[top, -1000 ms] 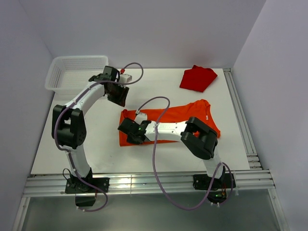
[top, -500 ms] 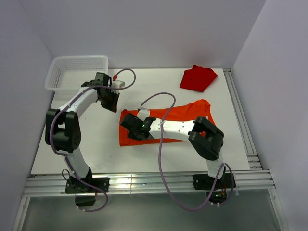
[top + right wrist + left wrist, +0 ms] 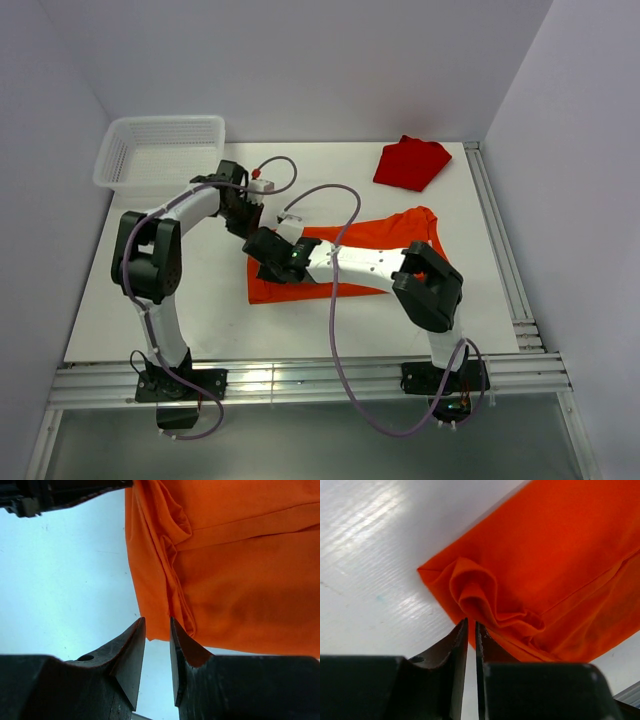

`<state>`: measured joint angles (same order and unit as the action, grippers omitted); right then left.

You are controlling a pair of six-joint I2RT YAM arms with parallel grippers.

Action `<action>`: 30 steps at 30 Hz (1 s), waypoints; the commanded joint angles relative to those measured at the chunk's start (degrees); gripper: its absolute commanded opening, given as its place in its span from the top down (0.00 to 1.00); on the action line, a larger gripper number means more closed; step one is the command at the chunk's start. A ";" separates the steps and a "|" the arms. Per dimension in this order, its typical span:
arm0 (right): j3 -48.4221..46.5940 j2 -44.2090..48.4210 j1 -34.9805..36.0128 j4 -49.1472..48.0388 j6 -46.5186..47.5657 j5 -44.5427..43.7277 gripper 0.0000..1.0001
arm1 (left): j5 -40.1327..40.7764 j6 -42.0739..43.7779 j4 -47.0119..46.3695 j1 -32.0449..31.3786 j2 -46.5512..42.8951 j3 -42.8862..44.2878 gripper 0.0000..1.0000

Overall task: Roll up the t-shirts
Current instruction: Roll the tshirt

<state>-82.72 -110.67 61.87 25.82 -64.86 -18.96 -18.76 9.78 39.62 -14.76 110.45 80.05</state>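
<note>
My left gripper (image 3: 471,624) has its fingers almost together, only a sliver of white table (image 3: 200,300) between them, and nothing clamped. Its tips sit just at the bunched far-left corner of the orange t-shirt (image 3: 560,555), which lies spread flat mid-table (image 3: 372,232). My right gripper (image 3: 157,622) is likewise nearly closed with a slim gap, empty, its tips at the shirt's left edge (image 3: 240,580). From above the two grippers (image 3: 243,215) (image 3: 262,245) are close together there. A red t-shirt (image 3: 410,163) lies folded at the far right.
</note>
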 commanded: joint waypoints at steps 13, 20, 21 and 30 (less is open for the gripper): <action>-1.13 -4.55 -0.34 -1.39 0.17 1.73 0.62 | 0.39 -2.57 -2.17 -3.96 3.45 5.03 0.81; 1.15 -6.22 0.01 -2.80 -0.88 3.14 0.60 | 1.54 -2.84 -3.05 -3.96 5.38 4.59 0.82; 1.50 -5.96 0.10 -2.88 -1.14 3.05 0.65 | 1.80 -2.92 -3.05 -3.96 5.47 4.59 0.82; 5.20 -3.58 1.94 -2.80 -4.22 2.53 1.00 | 5.58 -3.63 -4.81 -3.96 7.84 4.59 0.83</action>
<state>-78.67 -116.18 62.59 22.20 -67.70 -15.59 -16.34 6.55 37.23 -18.61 116.49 83.35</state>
